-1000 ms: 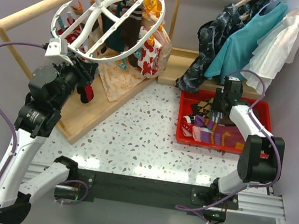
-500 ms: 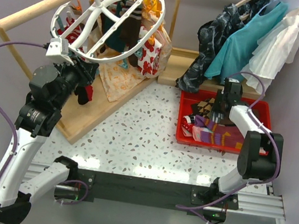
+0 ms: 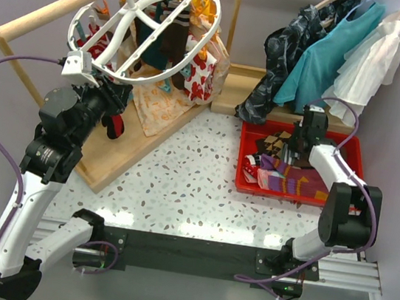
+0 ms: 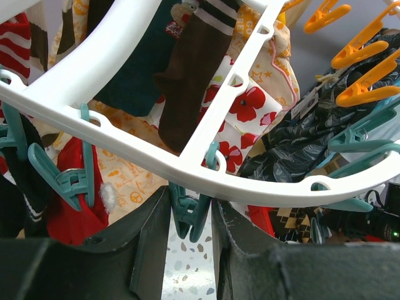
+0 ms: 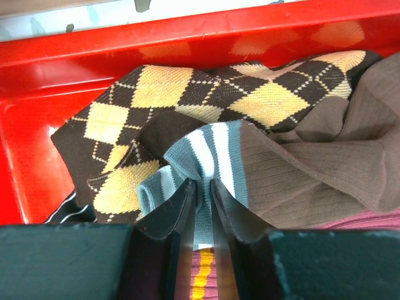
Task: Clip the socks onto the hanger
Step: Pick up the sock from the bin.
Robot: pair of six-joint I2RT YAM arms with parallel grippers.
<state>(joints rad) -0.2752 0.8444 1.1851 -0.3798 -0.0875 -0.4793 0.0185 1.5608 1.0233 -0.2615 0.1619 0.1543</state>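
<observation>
- Hanging tilted from the wooden rail (image 3: 55, 14) at upper left of the top view: the hanger (image 3: 134, 8), white, oval and spoked, with teal and orange clips along its rim
- Clipped beneath it already: a dark teal sock (image 4: 131, 75), a brown sock (image 4: 187, 81) with white stripes at the cuff, and a red sock (image 4: 75, 219) at lower left of the left wrist view
- Raised to the near rim of the hanger: the left end effector (image 4: 190, 240), clenched on a teal clip (image 4: 190, 215) just under that rim, one finger against each side of the clip
- Resting on the speckled counter (image 3: 188, 178) at right: a red tray (image 3: 283, 197) holding the loose socks, among them a brown-and-yellow argyle sock (image 5: 125, 112), a brown ribbed sock (image 5: 312, 169) and a purple sock (image 3: 285, 181)
- Reaching down into the tray: the right end effector (image 5: 201, 194), clenched on a bunched fold of the brown ribbed sock's blue-and-white striped cuff (image 5: 206, 147), itself lying on the argyle sock
- Hung behind the tray: a teal dress (image 3: 324, 63) and a white dress (image 3: 369, 62)
</observation>
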